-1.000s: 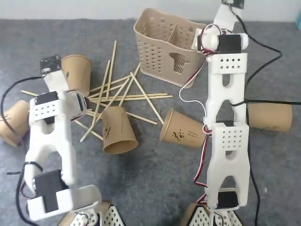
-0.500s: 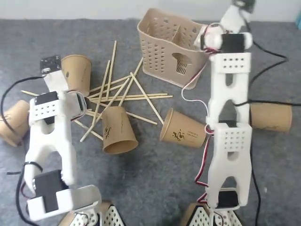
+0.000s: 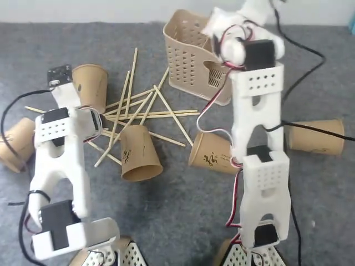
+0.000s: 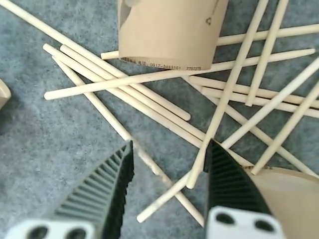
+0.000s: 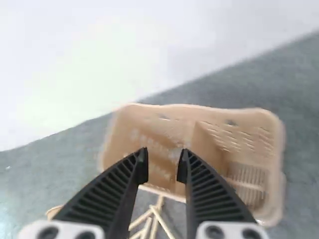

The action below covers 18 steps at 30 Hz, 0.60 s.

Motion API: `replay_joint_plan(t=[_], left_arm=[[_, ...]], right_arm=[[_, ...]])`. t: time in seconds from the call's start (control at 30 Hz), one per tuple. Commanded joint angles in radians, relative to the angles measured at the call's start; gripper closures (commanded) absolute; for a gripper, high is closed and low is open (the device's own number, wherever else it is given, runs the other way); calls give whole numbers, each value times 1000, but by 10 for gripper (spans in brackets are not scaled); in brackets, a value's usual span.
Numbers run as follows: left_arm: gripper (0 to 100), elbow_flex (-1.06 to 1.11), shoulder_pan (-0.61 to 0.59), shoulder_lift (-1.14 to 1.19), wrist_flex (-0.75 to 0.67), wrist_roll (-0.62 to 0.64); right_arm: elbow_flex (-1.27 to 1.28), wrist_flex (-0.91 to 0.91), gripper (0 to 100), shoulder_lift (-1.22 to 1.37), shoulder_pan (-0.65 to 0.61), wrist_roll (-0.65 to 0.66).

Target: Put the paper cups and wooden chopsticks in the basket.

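Several brown paper cups lie on the grey carpet: one (image 3: 91,86) by the left arm, one (image 3: 15,144) at the far left, one (image 3: 140,154) in the middle, one (image 3: 213,152) beside the right arm and one (image 3: 313,136) at the far right. Wooden chopsticks (image 3: 144,111) lie scattered in a crossed pile. The beige perforated basket (image 3: 191,52) stands at the back. My left gripper (image 4: 169,149) hangs open just above the chopsticks (image 4: 149,107), near a cup (image 4: 169,30). My right gripper (image 5: 163,153) is raised before the basket (image 5: 199,144), slightly open with nothing held.
The right arm (image 3: 252,88) stretches over the basket's right end, its cables trailing across the carpet. The left arm (image 3: 58,144) lies along the left side. A pale wall borders the carpet behind the basket.
The right arm has swung to the left, from the basket's right side to over its right end. The left arm, cups and chopsticks have kept still.
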Motion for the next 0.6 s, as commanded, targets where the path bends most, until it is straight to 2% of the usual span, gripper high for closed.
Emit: replay_joint_plan(t=[0.0,0.2,0.57], left_arm=[[780,7,9,-57,-34,-14],[780,18,9,-57,-68,-14],[780,19,9,-57,-68,-14]], right_arm=[[51,-113,926,1,-19,46],[81,-226,991,70,-74,178],[84,-236,991,200,-119,230]])
